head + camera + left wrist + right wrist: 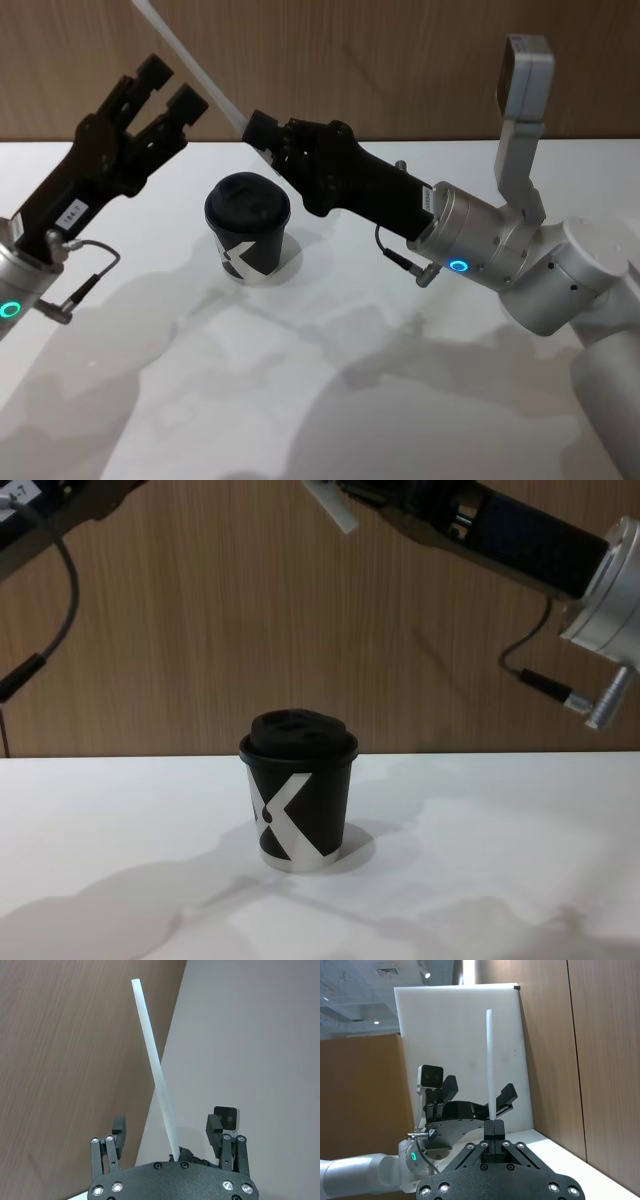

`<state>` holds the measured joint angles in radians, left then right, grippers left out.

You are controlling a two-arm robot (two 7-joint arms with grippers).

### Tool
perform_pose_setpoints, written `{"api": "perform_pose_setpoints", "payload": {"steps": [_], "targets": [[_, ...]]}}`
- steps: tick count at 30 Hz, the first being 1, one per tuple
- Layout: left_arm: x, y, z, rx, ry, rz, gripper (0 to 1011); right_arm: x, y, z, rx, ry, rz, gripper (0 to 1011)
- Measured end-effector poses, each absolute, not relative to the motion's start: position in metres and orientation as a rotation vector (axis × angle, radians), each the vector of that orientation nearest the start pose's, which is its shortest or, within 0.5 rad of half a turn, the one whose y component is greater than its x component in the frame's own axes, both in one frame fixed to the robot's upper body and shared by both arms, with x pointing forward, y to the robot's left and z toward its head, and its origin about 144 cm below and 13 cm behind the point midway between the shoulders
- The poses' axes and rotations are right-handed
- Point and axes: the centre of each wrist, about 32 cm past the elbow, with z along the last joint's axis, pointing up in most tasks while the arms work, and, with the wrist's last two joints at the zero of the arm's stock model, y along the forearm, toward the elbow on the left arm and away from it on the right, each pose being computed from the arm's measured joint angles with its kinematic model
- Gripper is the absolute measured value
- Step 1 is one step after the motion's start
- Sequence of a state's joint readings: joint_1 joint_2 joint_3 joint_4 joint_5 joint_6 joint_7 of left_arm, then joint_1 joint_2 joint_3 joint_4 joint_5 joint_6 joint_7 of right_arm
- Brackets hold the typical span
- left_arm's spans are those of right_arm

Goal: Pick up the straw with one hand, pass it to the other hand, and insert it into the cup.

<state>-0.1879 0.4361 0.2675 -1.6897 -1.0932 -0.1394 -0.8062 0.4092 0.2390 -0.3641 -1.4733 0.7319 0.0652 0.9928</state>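
- Head view: the cup (248, 230) is seen upright, lid on, on a white surface (330, 400) backed by a wood-panelled wall (400, 60). Above and behind it, the straw (190, 62) is clamped at its lower end by the right pincer (258, 128) and slants up to the left past the left pincer (172, 84), whose fingers are spread wide.
- Left wrist view: the straw (152, 1055) is framed between the parted fingers (118, 1127), apart from both. Brown panelling (65, 1060) and pale surface (260, 1035) are seen beyond.
- Right wrist view: the fingers (493, 1127) are closed tight on the straw's base. The left pincer (477, 1091) is seen gaping behind it. Ceiling lights (380, 971) are glimpsed.
- Chest view: the cup (297, 800) is shown alone on the surface (500, 830), soft shadows cast around it. The straw's end (332, 505) is held high above it against the wall (200, 630).
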Motion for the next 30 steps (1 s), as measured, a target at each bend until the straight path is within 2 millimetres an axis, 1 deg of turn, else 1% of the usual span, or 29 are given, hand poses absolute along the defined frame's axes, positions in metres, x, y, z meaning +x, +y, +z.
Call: {"api": "perform_pose_setpoints", "payload": {"steps": [21, 30], "targets": [[0.514, 0.238, 1.229, -0.765, 0.068, 0.407, 1003, 0.549, -0.192, 1.243, 0.394, 0.036, -0.19, 0], [0.52, 0.231, 1.23, -0.786, 0.07, 0.392, 1003, 0.549, -0.192, 1.243, 0.394, 0.036, -0.19, 0]]}}
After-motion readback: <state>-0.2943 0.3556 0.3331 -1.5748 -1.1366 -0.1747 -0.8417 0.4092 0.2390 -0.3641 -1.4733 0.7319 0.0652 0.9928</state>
